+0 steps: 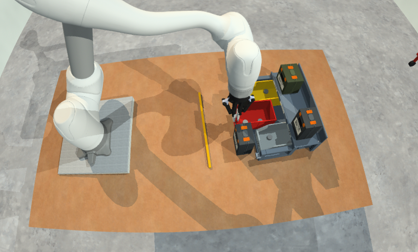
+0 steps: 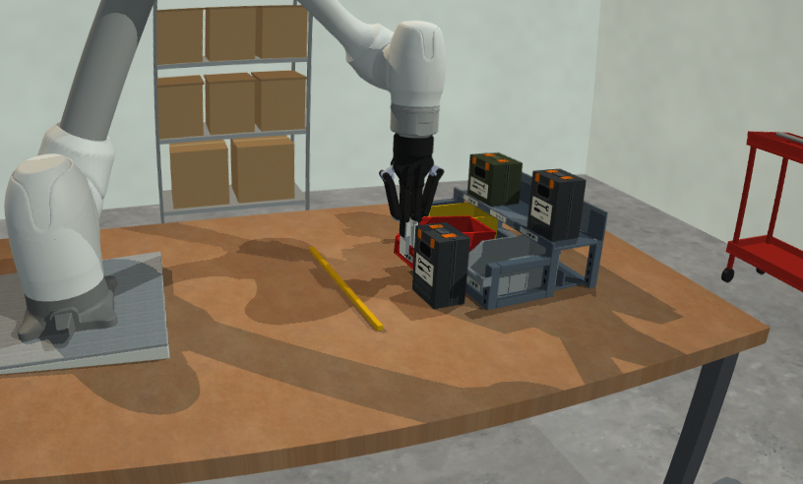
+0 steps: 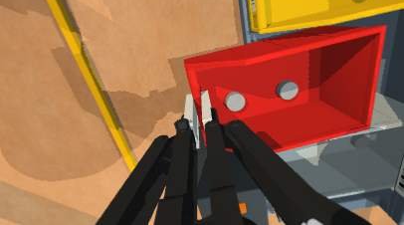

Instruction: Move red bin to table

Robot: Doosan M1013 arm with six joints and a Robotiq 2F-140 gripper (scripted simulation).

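Jaws all but fully closed, we had them pinched on the front wall of the red bin (image 1: pixel 258 109) (image 2: pixel 473 230) (image 3: pixel 343 77), one finger inside and one outside. Its loose round parts (image 1: pixel 259 120) (image 3: pixel 288 91) lay inside, so we judged that slow, level travel mattered more than speed: with the grip at one end, the back could sag and the parts slide.

The bin jutted out past the front of the shelf (image 1: pixel 274 153) (image 2: pixel 521 263) (image 3: pixel 242 2), its rear between the shelf's yellow bin (image 1: pixel 265 86) (image 2: pixel 464 210) (image 3: pixel 299 2) and grey bin (image 1: pixel 274 137) (image 2: pixel 500 259) (image 3: pixel 328 171). We could not tell how much clearance it had underneath. We needed to bring the tail straight out before turning or lowering, lest it drag a neighbour askew.

Just in front of the shelf, the dark case (image 1: pixel 244 143) (image 2: pixel 444 272) stood close beside our path, so we wanted height or a wider line there. Farther out lay the yellow strip (image 1: pixel 205 132) (image 2: pixel 346 289) (image 3: pixel 82 62); we had to set the base flat on the surface (image 1: pixel 153 215) (image 2: pixel 266 395) (image 3: pixel 149 2), off that strip, before releasing.
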